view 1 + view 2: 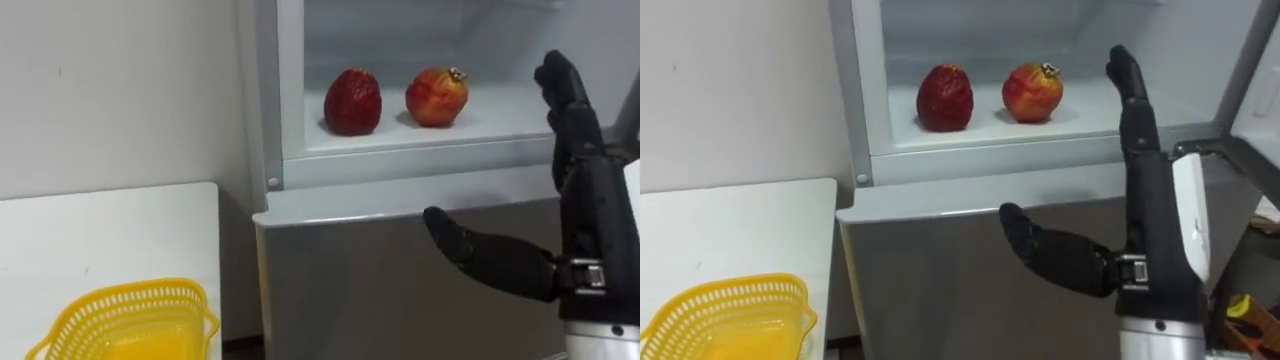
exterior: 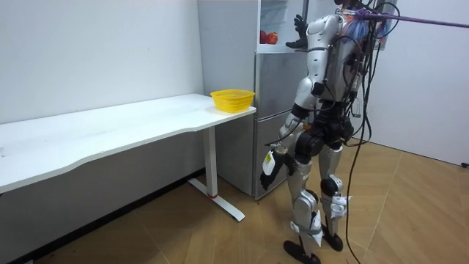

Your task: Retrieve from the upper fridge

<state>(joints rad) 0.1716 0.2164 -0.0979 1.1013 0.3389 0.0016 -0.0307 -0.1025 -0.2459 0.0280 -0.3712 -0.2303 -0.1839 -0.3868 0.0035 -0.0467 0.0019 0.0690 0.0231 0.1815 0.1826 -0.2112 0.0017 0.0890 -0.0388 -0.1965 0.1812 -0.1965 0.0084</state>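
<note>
Red fruit is seen in the open upper compartment of the fridge [image 1: 400, 195], at the upper centre of the frame. A strawberry [image 1: 352, 101] lies on the left and a pomegranate [image 1: 436, 97] near it on the right, the two apart, both resting on the white shelf [image 1: 510, 112].

The right hand [image 1: 595, 210] is raised at the right edge of the frame. Its fingers are held straight and pointed upward, and its thumb is spread out to the left across the grey lower door. Nothing is held in it. Its fingertips are level with the fruit, to the right of the pomegranate and clear of it.

A yellow basket [image 1: 130, 305] is set at the lower left on the white table [image 1: 110, 230].

In the room view the robot is seen standing upright before the fridge, just past the table's end. The left hand [image 2: 268, 174] is hung low by the thigh; it is open.
</note>
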